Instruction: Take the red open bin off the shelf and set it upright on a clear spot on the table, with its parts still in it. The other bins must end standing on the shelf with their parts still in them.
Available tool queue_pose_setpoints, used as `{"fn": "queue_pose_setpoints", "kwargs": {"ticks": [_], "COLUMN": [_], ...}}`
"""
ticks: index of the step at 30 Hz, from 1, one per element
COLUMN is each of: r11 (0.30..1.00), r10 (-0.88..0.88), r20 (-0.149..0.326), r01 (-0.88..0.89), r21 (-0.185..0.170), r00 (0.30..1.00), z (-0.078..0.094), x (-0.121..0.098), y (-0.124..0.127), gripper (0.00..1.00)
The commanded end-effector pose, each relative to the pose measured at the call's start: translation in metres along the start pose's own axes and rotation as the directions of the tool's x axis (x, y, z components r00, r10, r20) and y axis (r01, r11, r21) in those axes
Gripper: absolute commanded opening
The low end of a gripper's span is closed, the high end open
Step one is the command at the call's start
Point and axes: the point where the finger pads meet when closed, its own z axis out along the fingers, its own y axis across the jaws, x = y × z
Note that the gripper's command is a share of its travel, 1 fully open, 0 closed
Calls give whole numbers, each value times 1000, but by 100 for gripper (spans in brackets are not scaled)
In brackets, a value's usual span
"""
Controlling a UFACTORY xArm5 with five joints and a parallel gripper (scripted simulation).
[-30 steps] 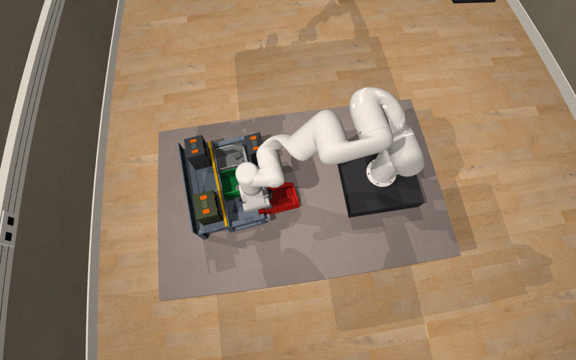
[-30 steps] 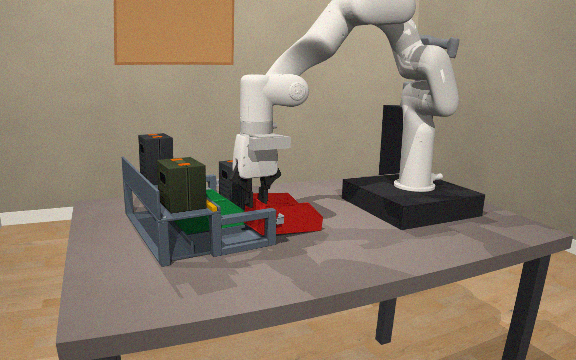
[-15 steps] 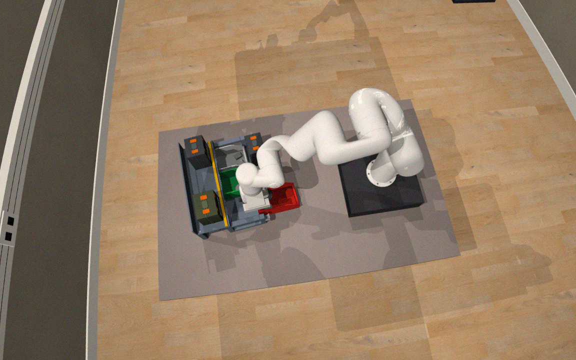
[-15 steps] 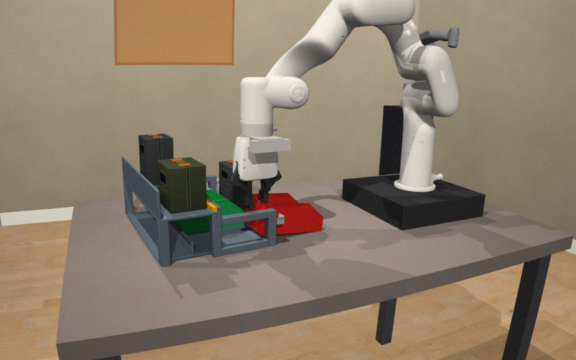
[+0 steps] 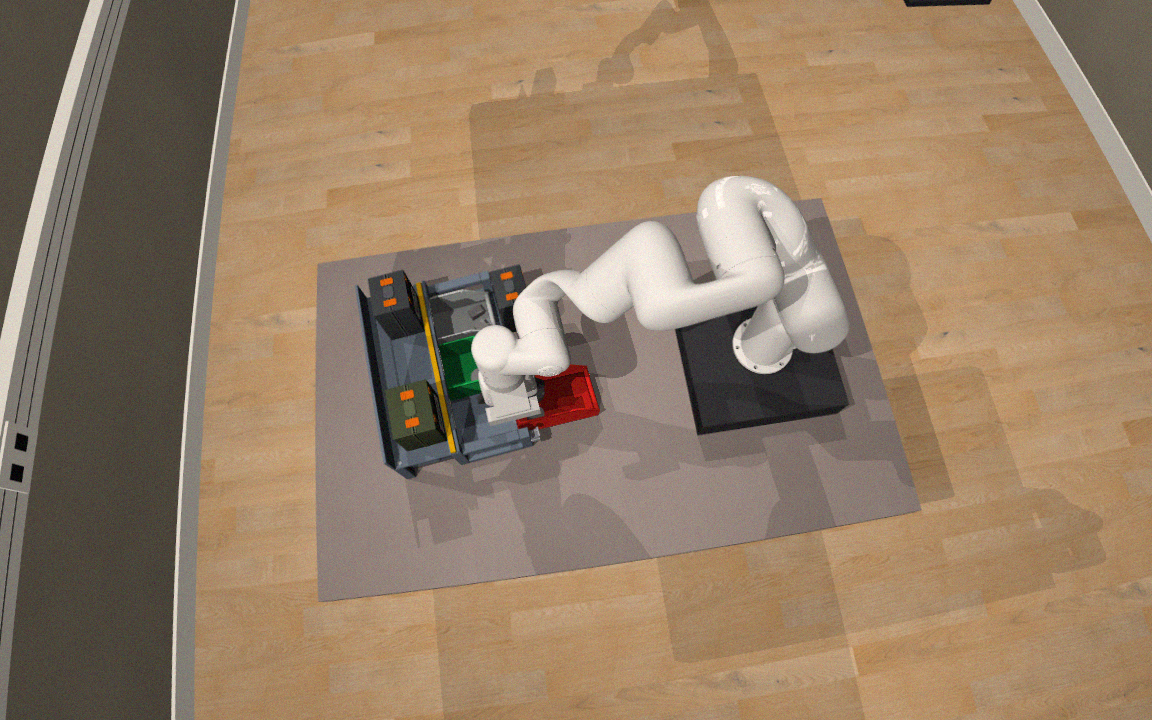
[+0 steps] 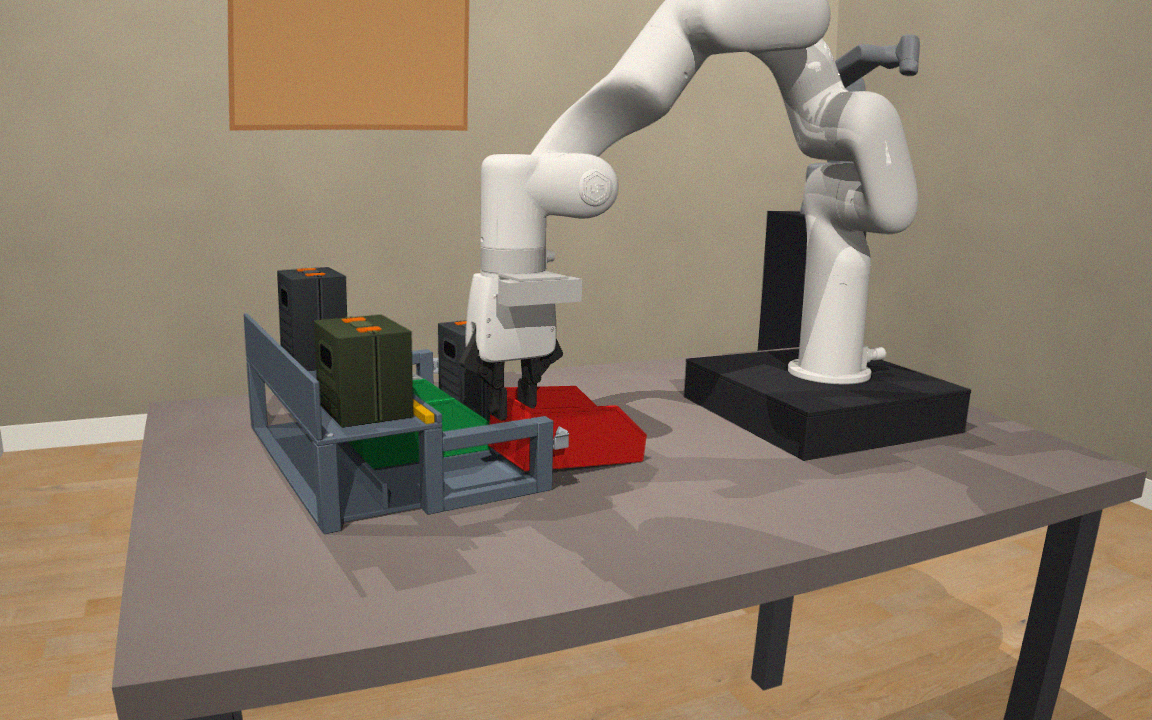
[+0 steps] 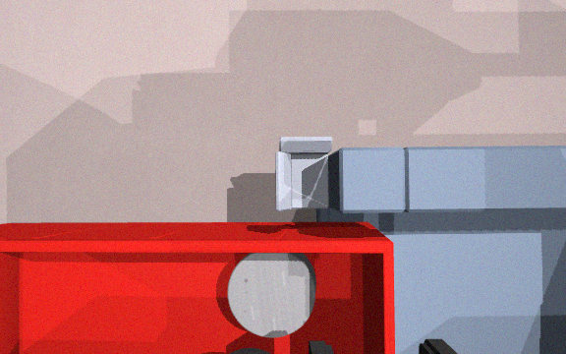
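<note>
The red open bin [image 5: 567, 398] sits at the shelf's front right end, sticking out over the table towards the robot base; it also shows in the side view [image 6: 576, 429]. In the wrist view the red bin [image 7: 180, 290] holds a grey disc [image 7: 270, 294] and a dark part at the bottom edge. My gripper [image 6: 513, 389] points straight down over the bin's shelf-side end. Its dark fingertips stand apart, one on each side of the bin's end wall. I see no squeeze on the wall. The grey shelf [image 6: 365, 438] stands on the table's left part.
A green open bin [image 6: 443, 425] lies on the shelf beside the red one. An olive box [image 6: 363, 367] and two black boxes [image 6: 310, 308] [image 6: 455, 358] stand on the shelf. A white stop [image 7: 305, 174] caps the shelf rail. The black robot base [image 6: 831, 402] is at the right.
</note>
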Motion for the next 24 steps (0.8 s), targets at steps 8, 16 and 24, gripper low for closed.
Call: {"fn": "queue_pose_setpoints", "kwargs": {"ticks": [8, 16, 24], "r11": [1000, 1000, 1000], "r10": [0, 0, 0], "r20": [0, 0, 0], "r01": [0, 0, 0], "r21": [-5, -5, -5], "r00": [1000, 1000, 1000], "z": [-2, -2, -2], "x": [0, 0, 0], "y": [2, 2, 2], "gripper": [12, 12, 12]}}
